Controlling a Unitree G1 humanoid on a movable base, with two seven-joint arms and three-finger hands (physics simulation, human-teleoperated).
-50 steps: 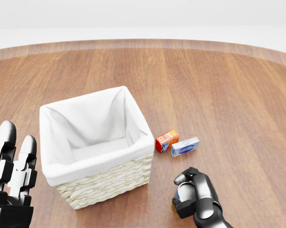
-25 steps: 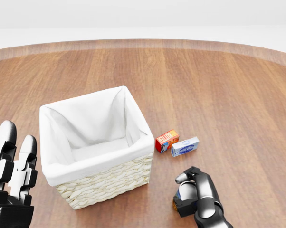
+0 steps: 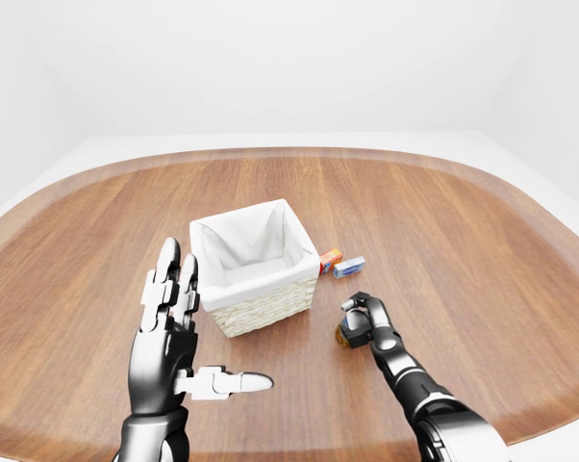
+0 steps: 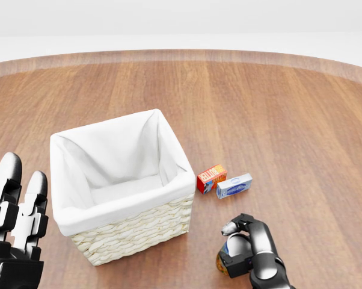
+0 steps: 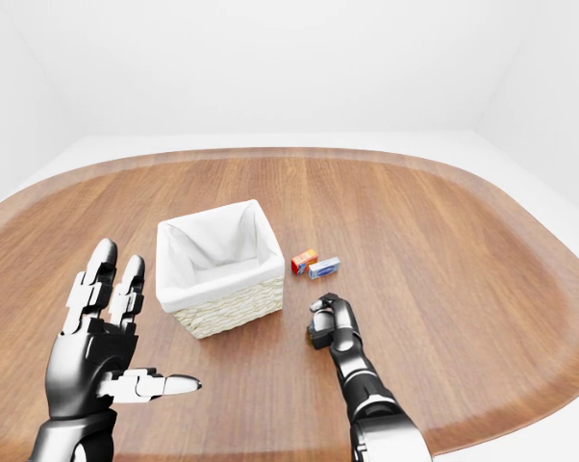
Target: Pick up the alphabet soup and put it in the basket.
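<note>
The wooden desk (image 3: 482, 241) carried a wicker basket (image 4: 133, 232) with white lining. The left hand (image 3: 169, 351) was raised beside it, its fingers (image 3: 164, 279) spread and holding nothing. The right hand (image 4: 250, 247) was closed around the alphabet soup (image 4: 235, 248), low on the desk, right of the basket. Nearby lay a red box (image 4: 211, 178) and a blue-white box (image 4: 234, 186).

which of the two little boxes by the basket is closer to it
The small red-and-orange box; it lies nearest the white-lined wicker basket, with the blue-and-white box on its far side.
</note>
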